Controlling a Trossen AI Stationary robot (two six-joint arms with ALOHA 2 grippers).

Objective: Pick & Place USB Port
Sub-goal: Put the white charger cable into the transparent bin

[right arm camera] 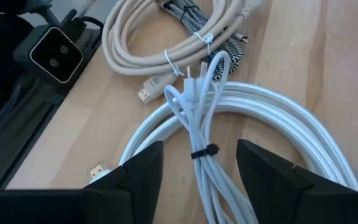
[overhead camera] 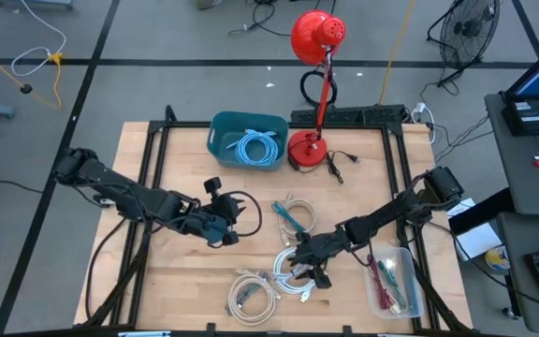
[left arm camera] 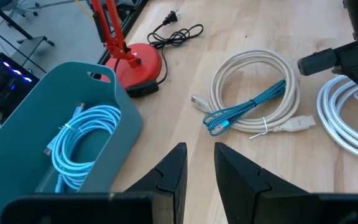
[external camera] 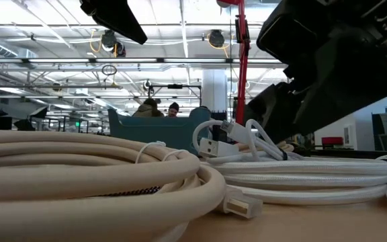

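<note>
At table centre-front, the right gripper (overhead camera: 307,269) hovers low over a white coiled cable (right arm camera: 241,124) at about 6 o'clock — fingers spread wide, straddling the tied bundle, nothing pinched. The left gripper (overhead camera: 225,227), at 9 o'clock of centre, shows fingers (left arm camera: 169,177) with a narrow gap and nothing between, aimed toward a beige coil w/ teal braided cable (left arm camera: 247,109). At 12 o'clock, the teal bin (overhead camera: 218,140) holds a light-blue cable (overhead camera: 255,145) — red lamp (overhead camera: 312,94) beside it; clear tray (overhead camera: 417,298) at 4 o'clock.

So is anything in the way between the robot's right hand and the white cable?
Nothing visible. The right hand is open, its fingers on either side of the white cable bundle, with other cables right beside it.
</note>
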